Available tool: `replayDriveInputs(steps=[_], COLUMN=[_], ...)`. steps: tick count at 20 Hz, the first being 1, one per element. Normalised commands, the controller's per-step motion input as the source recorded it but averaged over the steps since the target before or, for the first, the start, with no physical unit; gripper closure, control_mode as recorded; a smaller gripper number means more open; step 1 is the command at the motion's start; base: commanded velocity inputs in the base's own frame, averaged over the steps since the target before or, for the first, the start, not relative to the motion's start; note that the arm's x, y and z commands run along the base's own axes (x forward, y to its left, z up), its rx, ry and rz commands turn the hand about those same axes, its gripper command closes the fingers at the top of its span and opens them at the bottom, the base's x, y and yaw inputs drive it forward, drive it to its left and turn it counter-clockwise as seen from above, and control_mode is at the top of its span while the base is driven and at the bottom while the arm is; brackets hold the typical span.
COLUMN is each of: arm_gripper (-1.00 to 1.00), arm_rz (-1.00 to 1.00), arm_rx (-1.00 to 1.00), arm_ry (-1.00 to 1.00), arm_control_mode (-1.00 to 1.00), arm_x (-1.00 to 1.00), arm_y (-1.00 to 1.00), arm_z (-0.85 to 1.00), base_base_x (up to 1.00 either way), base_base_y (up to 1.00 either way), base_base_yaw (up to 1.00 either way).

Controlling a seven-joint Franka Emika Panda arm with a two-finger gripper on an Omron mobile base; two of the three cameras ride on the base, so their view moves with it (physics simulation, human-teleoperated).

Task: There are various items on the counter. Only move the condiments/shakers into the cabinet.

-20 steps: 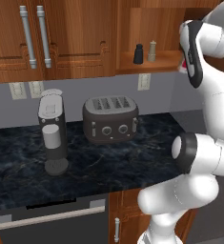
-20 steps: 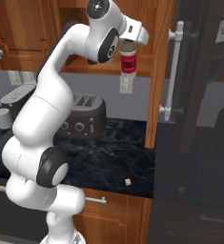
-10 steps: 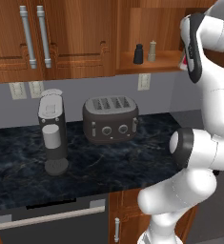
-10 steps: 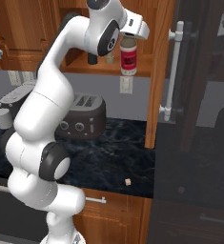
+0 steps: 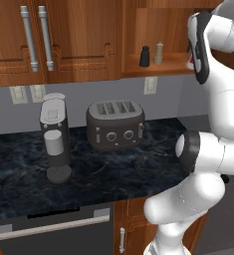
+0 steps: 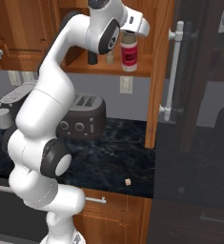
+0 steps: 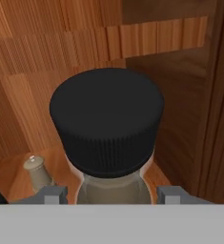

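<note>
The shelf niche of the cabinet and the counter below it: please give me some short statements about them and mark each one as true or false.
1. The black shaker and the tan wooden shaker stand side by side on the shelf of the cabinet niche. True.
2. The bottle with the red label lies on the counter next to the toaster. False: it is upright at the niche, at shelf level, with the pincer on either side of it below the dark cap.
3. The toaster has four slots on top. True.
4. The coffee machine stands to the right of the toaster in the left base view. False: it stands to the toaster's left.
5. A small pale crumb-like object lies on the counter. True.
</note>
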Motion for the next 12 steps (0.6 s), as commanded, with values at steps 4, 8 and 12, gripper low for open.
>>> replayDriveInputs(steps=[4, 8, 12], arm_gripper=[1.0, 1.0, 1.0], arm_rz=[0.0, 0.0, 0.0], arm_rx=[-0.01, -0.03, -0.02], arm_ry=[-0.11, -0.14, -0.11], arm_control_mode=[-1.0, -1.0, -1.0], arm_x=[0.11, 0.02, 0.26], arm_y=[0.0, 0.01, 0.02], arm_z=[0.0, 0.0, -0.27], base_base_x=[0.0, 0.0, 0.0], base_base_y=[0.0, 0.0, 0.0], base_base_yaw=[0.0, 0.0, 0.0])
